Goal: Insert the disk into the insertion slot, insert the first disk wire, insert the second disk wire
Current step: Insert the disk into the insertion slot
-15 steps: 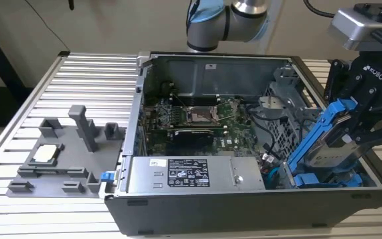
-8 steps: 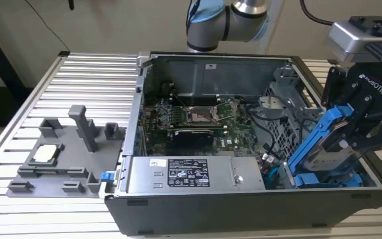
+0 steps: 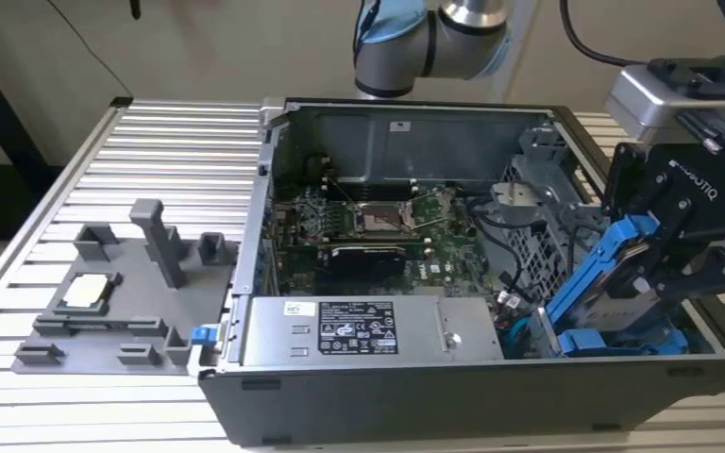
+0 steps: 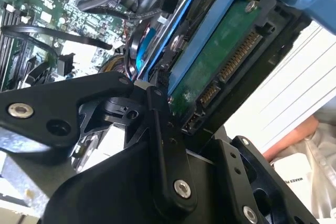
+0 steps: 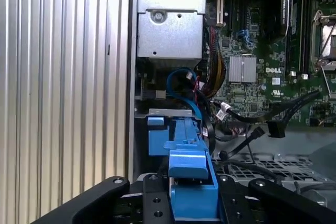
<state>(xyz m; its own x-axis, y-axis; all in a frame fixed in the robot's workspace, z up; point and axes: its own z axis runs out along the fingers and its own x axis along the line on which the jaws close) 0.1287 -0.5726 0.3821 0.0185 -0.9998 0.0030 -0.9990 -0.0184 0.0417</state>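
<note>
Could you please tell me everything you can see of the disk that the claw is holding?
The disk is a flat drive clipped in a bright blue plastic carrier frame. In the second wrist view one face shows a green circuit board with gold connector contacts at one end. The claw is shut on it, holding it steeply tilted at the exterior view's right of the open computer case, lower end near another blue carrier, not lying flat.

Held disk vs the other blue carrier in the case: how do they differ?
The disk is steeply tilted and raised, clamped in the end effector; the other blue carrier lies level, low inside the case. The disk's green board and connectors are exposed in the second wrist view; the other blue carrier presents its blue end. Both have bright blue frames.
</note>
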